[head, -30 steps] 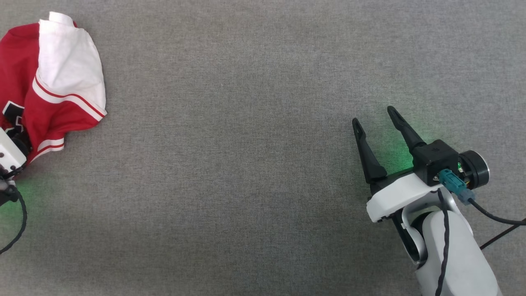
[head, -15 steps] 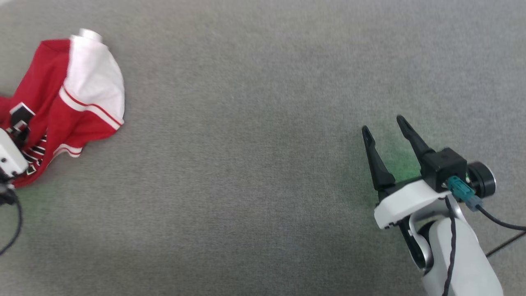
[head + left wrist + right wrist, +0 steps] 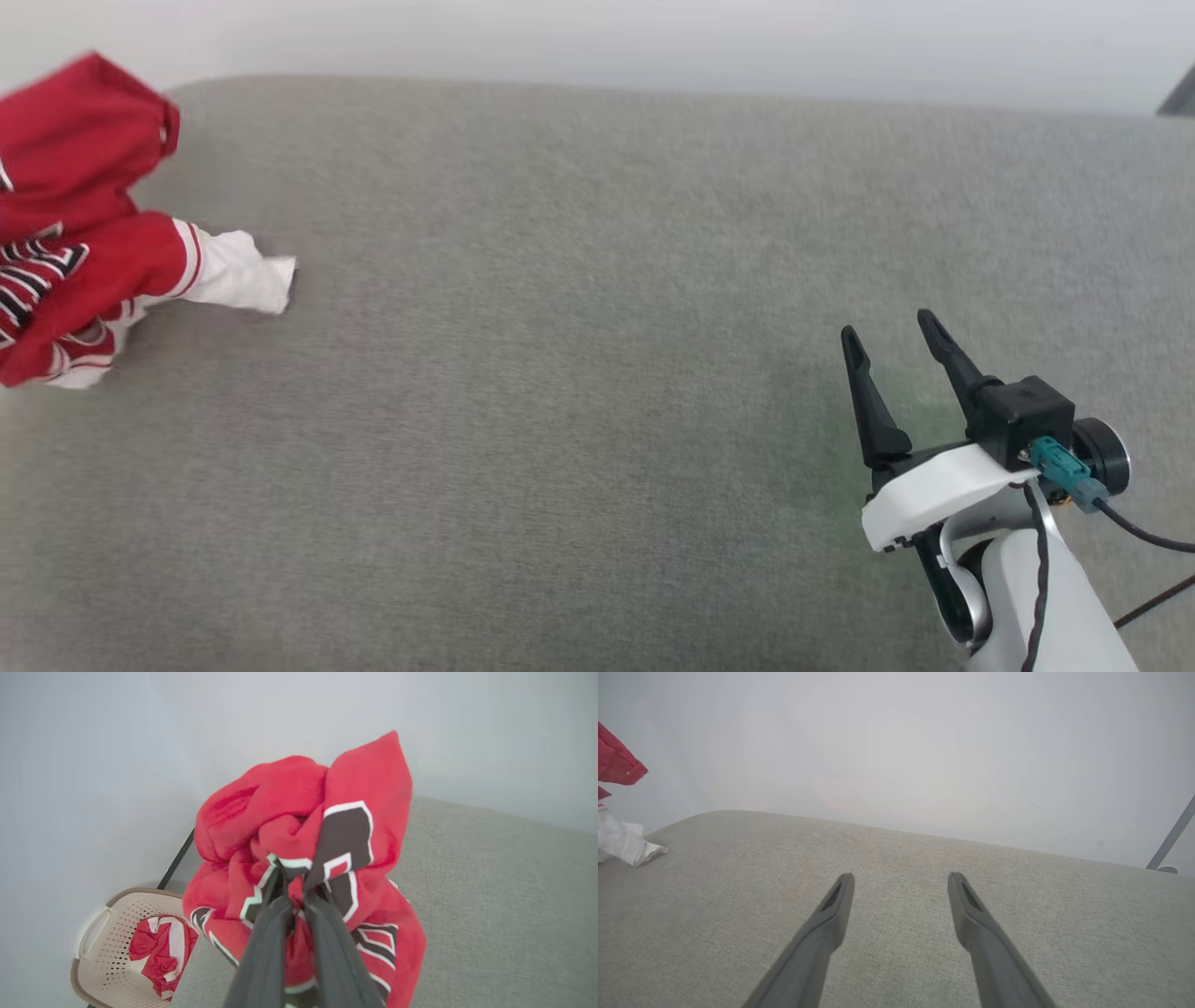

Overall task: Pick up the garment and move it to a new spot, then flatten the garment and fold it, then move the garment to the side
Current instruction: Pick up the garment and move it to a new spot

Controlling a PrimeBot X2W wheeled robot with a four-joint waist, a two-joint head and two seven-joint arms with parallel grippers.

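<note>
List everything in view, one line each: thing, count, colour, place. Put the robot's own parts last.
red jersey-style shirt with white sleeves: one, red and white with black lettering, held bunched at the surface's far left
grey fabric-covered surface: one, grey, spread before the robot
beige perforated plastic basket: one, beige, low beside the surface's edge
second red-and-white garment: one, red and white, crumpled inside the basket
pale wall: one, whitish grey, behind the surface
left gripper: one, dark fingers, shut on the shirt
right gripper: one, dark fingers, open and empty over the surface's right side
</note>
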